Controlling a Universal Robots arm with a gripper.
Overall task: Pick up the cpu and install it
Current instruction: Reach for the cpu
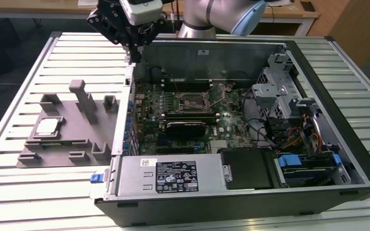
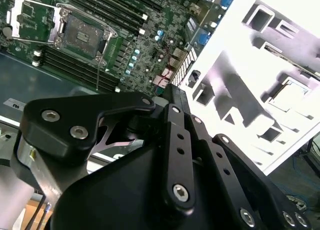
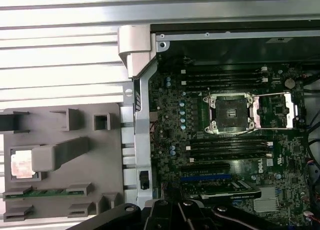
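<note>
In the exterior view, above the far edge of the case point(image 1: 236, 53), toward the exterior view's left: gripper point(image 1: 133, 57), pointing down, pressed together, holding nothing. Cpu point(image 1: 47, 127) flat in the grey holder point(image 1: 75, 142), on the slatted table point(image 1: 18, 192), at the exterior view's left of the case and well apart from the gripper. Socket point(image 1: 191, 101) near the middle of the green board inside the case.

In the second wrist view: gripper point(image 2: 175, 90) dark and large in front, its two sides meeting at the tip, nothing pinched. Behind it, the socket point(image 2: 82, 35) on the board, and the holder point(image 2: 240, 65) washed out to white.

In the first wrist view: cpu point(image 3: 22, 164) in a square pocket of the holder point(image 3: 100, 170), just beside a grey post. Socket point(image 3: 230, 110) open and bare, its metal plate folded aside. Gripper point(image 3: 172, 204) closed, away from both cpu and socket.
</note>
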